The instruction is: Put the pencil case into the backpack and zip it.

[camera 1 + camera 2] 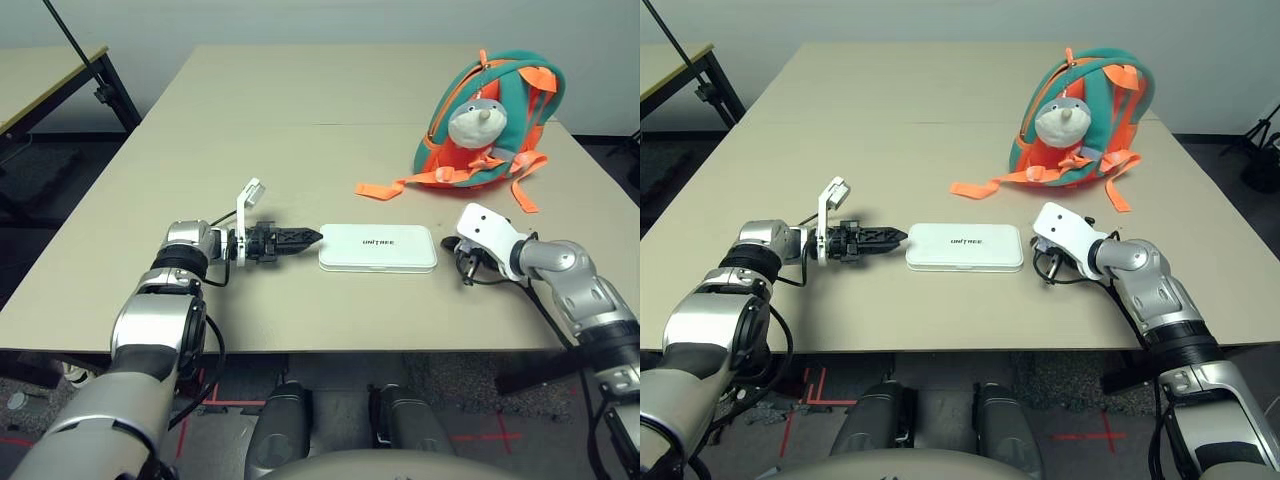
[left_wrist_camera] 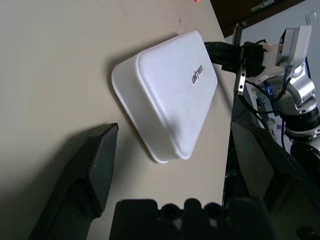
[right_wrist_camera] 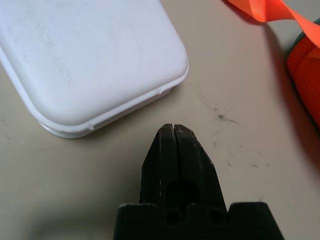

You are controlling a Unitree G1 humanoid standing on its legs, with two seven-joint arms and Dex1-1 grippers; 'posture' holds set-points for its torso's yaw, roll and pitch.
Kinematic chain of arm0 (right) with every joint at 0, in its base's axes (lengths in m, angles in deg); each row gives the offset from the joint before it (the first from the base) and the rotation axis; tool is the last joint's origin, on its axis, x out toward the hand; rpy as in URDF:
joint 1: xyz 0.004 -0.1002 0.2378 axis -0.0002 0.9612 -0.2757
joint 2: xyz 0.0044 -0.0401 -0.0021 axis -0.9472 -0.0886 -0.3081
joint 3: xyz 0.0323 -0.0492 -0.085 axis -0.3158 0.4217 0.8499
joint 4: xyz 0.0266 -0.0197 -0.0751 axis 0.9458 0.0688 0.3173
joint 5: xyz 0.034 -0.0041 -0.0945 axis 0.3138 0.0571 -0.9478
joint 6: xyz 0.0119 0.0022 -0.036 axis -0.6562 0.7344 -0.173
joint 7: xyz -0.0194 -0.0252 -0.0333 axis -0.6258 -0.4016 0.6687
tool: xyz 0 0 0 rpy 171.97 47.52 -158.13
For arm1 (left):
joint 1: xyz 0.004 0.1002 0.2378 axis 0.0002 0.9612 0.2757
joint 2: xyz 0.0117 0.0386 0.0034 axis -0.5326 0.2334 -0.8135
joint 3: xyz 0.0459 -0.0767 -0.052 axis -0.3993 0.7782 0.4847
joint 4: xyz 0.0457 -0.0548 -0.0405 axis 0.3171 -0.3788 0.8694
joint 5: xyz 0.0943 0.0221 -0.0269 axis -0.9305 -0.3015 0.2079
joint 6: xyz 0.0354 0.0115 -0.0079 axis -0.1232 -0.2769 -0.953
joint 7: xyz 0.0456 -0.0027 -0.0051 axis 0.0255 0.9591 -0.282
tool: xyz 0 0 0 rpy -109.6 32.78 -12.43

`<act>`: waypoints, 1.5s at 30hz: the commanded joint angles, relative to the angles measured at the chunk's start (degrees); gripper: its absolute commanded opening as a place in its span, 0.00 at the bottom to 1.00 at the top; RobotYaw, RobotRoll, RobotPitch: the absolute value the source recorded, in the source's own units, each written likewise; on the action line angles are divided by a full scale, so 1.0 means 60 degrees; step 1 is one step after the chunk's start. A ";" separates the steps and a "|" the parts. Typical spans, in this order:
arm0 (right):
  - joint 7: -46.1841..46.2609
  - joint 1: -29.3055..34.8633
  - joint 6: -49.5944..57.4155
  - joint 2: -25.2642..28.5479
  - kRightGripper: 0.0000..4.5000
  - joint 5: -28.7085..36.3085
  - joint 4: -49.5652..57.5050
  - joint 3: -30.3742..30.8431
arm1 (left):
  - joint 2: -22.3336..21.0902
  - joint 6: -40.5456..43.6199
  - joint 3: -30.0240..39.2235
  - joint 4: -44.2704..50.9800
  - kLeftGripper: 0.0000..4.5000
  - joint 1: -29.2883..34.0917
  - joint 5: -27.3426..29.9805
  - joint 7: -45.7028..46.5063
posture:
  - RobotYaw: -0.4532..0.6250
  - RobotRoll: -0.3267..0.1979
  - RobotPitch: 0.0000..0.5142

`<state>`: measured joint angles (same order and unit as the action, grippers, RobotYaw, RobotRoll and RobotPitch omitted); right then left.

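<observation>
Left gripper (image 1: 312, 238): fingers spread wide, empty, tips just beside the left end of the pencil case (image 1: 378, 248).
Pencil case: flat on the table (image 1: 250, 130), between both grippers.
Right gripper (image 3: 174, 150): fingers pressed together, empty, near the case's right end.
Backpack (image 1: 490, 120): far right, well apart.
Risk: the smooth case may slide away if only one side pushes it.
Arms: both forearms low, pointing inward.

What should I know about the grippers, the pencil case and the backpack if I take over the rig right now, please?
Left gripper: open, empty, pointing at one short end of the flat white rectangular pencil case, not touching it.
Right gripper: shut, empty, just off the case's other end.
Pencil case: lying flat on the beige table, between the two grippers.
Teal and orange child's backpack with the grey-white plush head: at the far right of the table, straps trailing toward the case; I cannot tell whether its zip is open.
Done: nothing yet.
Left: grasp the case, put it into the backpack, zip it.
</observation>
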<state>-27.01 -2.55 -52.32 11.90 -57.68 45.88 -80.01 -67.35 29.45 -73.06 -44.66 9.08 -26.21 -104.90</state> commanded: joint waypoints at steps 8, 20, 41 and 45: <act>-0.0193 0.0054 0.0005 0.0175 0.01 -0.0443 0.0223 0.0474 | 0.0240 0.0675 -0.0281 0.0139 1.00 0.0552 0.0164 0.0382 | 0.53 0.62 0.13; -0.0298 -0.0302 0.0142 -0.0771 0.01 -0.0849 0.0795 0.1376 | 0.0186 0.0918 -0.0452 0.0105 1.00 0.0460 0.0200 0.0276 | 0.52 0.62 0.12; -0.0816 -0.1010 0.0021 -0.1696 0.01 -0.1519 0.0611 0.1843 | 0.0033 0.0776 -0.0701 -0.0134 1.00 0.0605 -0.0153 0.0314 | 0.52 0.62 0.13; -0.0899 -0.1102 0.0056 -0.1933 0.01 -0.1556 0.0680 0.2000 | 0.0050 0.0774 -0.0682 -0.0122 1.00 0.0626 -0.0134 0.0344 | 0.52 0.62 0.13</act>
<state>-29.54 -7.77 -49.15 4.68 -69.03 47.81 -73.42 -69.48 32.85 -74.08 -43.15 10.26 -25.12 -104.67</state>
